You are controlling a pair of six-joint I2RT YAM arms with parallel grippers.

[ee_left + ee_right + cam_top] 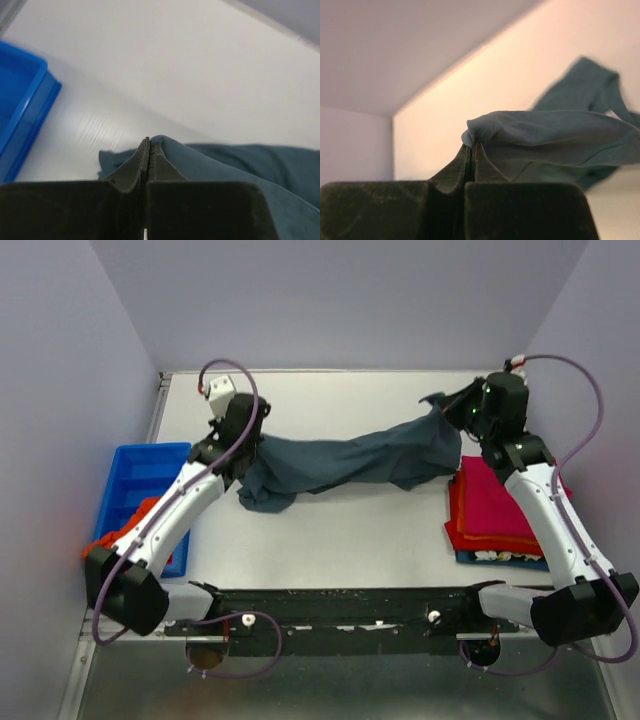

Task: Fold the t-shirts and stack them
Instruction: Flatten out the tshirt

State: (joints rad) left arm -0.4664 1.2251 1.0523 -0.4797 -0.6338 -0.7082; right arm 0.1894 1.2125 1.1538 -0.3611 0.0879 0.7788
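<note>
The left end effector (150,144) and the right end effector (471,146) each pinch the grey-blue shirt (340,462) tight. It stretches between them across the counter (340,540), near the pink and red pile (495,502).

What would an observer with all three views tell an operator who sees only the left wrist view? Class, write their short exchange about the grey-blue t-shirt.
Operator: My left gripper is shut on the grey-blue t-shirt. Is the other end held?
Observer: Yes. The right gripper is shut on a fold of it, and the shirt spans the gap between the two grippers.
Operator: Is anything stacked yet?
Observer: Yes. A stack of folded shirts, magenta on top, lies at the right side of the table.
</note>
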